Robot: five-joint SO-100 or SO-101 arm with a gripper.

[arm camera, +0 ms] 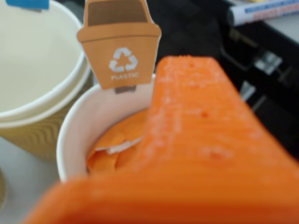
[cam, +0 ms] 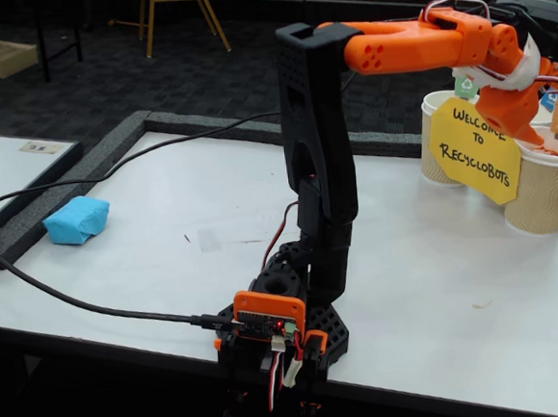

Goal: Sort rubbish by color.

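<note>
In the wrist view an orange crumpled paper wad point(arm camera: 114, 147) lies inside a white paper cup point(arm camera: 79, 133) that carries an orange "PLASTIC" bin tag point(arm camera: 120, 44). My gripper point(arm camera: 159, 105) hangs right over this cup. Only one broad orange finger point(arm camera: 205, 126) shows, just right of the wad, and its partner is out of sight. A light blue wad point(cam: 77, 220) rests on the white table far to the left in the fixed view. There the arm stretches right, and the gripper point(cam: 528, 116) is partly in front of a yellow sign.
A second, ribbed cup point(arm camera: 37, 70) with a blue tag stands left of the orange-tagged one. The yellow "Welcome to Recyclobots" sign point(cam: 475, 152) fronts the cup cluster point(cam: 545, 188). Black cables point(cam: 83, 301) cross the table's left side. A marker point(arm camera: 264, 11) lies beyond the cups.
</note>
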